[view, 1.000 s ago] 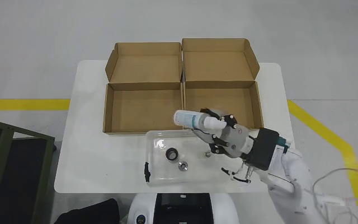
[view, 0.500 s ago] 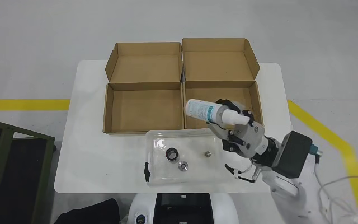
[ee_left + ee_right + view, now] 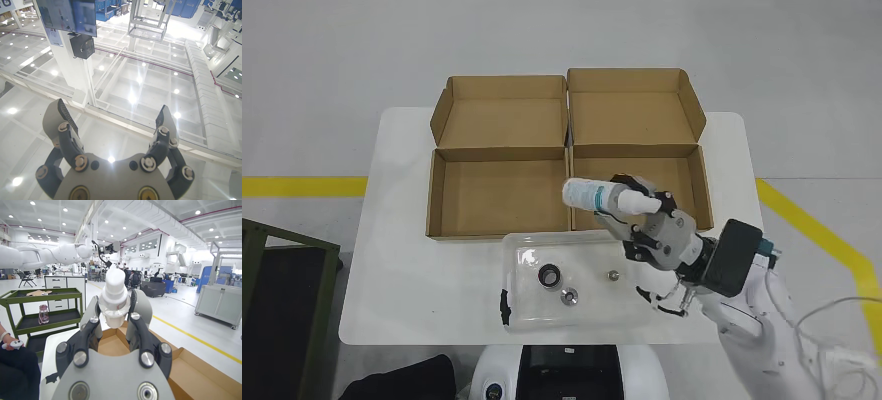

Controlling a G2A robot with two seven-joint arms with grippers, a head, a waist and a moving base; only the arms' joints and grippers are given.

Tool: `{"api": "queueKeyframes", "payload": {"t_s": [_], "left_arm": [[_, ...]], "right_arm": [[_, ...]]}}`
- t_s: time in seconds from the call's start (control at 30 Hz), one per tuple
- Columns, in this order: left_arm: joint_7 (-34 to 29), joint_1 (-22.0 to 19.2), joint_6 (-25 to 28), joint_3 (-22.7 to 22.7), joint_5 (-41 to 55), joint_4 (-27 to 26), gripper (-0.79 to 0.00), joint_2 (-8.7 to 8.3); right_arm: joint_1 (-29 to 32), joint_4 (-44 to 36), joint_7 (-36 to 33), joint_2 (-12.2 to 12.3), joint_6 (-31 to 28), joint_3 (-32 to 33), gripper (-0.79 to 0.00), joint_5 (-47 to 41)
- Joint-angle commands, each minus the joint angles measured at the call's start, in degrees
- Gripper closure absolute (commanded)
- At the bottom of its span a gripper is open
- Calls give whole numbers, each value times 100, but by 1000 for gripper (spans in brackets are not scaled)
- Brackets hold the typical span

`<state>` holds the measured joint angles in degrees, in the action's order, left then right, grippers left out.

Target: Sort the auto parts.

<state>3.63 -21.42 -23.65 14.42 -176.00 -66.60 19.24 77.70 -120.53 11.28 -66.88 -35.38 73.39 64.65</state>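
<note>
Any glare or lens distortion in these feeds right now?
Left wrist view: aimed at the ceiling, lamps flare into starbursts around the open left pincer. Right wrist view: wide-angle bending curves the ceiling lines; the white bottle in the right pincer stands out. Top view: even light, soft shadows, but the clear tray is faint against the white table.

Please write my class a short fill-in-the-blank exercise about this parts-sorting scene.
The claw shut on the white bottle belongs to the ____ arm.
The other claw is ____ and holds nothing.
____ open cardboard boxes stand on the table.
Missing words: right; open; two.
</note>
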Motion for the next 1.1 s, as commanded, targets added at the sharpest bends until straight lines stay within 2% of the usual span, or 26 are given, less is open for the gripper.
{"api": "queueKeyframes", "payload": {"t_s": [0.0, 0.27, 0.63, 1.07], "left_arm": [[0, 0, 0, 0, 0, 0, -785, 0], [0, 0, 0, 0, 0, 0, -785, 0], [0, 0, 0, 0, 0, 0, -785, 0], [0, 0, 0, 0, 0, 0, -785, 0]], "right_arm": [[-18, 153, -137, -6, 76, -76, 0, 79], [-196, 852, -706, -35, 366, -337, 0, 325], [-689, 1453, -1889, -62, 882, -361, 0, 435], [-1381, 2463, -2452, -171, 1105, -739, 0, 180]]}}
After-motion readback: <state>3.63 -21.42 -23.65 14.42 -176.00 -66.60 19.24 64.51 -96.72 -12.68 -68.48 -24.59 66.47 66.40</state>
